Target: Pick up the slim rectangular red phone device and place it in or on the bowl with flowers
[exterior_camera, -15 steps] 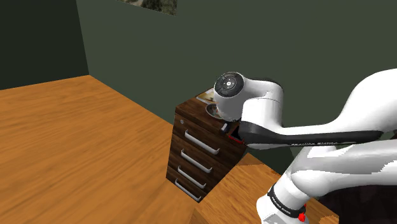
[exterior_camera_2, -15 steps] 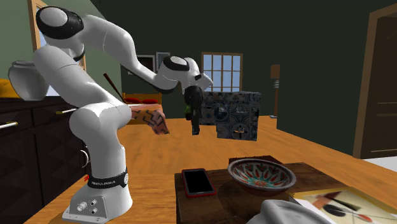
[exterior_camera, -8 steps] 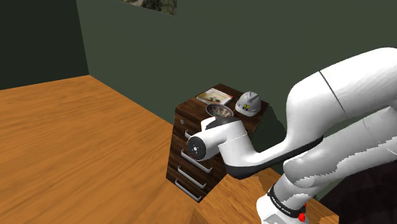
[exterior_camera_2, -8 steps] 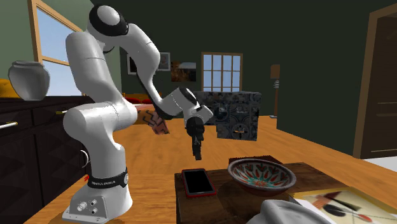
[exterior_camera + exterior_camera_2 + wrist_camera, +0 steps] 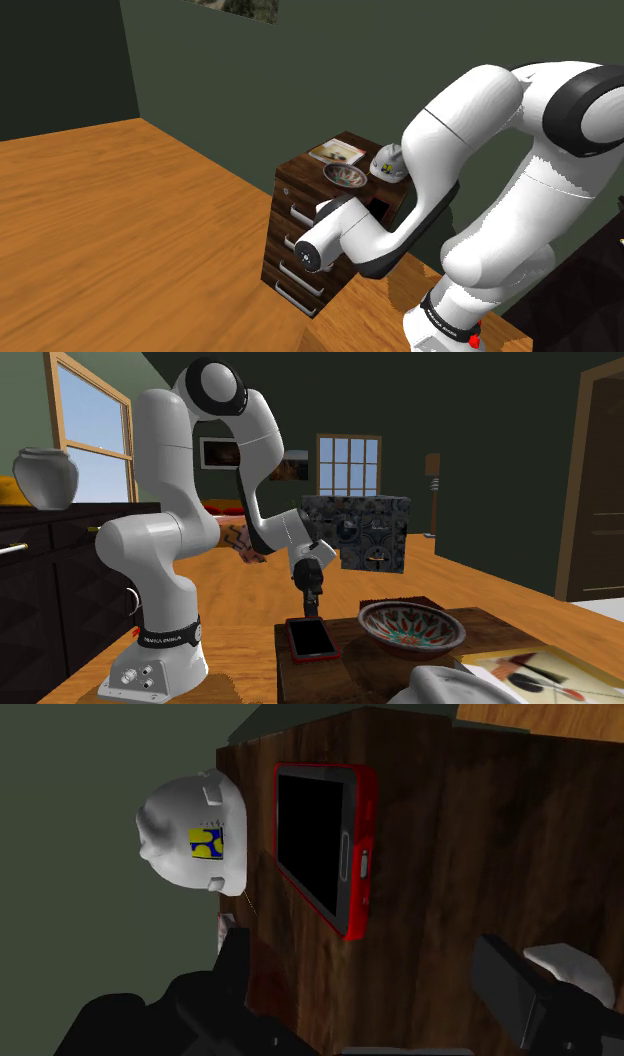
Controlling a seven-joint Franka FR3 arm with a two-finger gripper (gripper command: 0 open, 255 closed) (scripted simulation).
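The slim rectangular phone [image 5: 325,844], red-cased with a black glass face, lies flat and screen-up on top of a dark brown wooden drawer cabinet [image 5: 300,245], close to one edge of that top. My all-black gripper [image 5: 311,598] hangs close to it, pointing down at a slant, with its tips just short of the phone's end and not touching it. My jaws stand wide apart and grip nothing. In the wrist view my two fingers [image 5: 508,992] flank bare wood just short of the phone's nearer end.

Just beside the phone, toward the second exterior view's right, sits the round shallow bowl [image 5: 410,629], painted inside with a red, teal and white flower pattern. The two are near each other but apart. A white hard hat [image 5: 190,839] with a blue-and-yellow badge rests on the same top, near one short end of the phone. A flat magazine [image 5: 337,152] with a printed cover lies at the cabinet's far corner in the shoulder view, beyond the bowl.

The cabinet's front carries a stack of drawers with pale bar handles [image 5: 315,226]. It stands on a warm wooden floor [image 5: 120,220] against a dark green wall [image 5: 230,80]. My white arm [image 5: 470,130] arches high and bends down over the cabinet.
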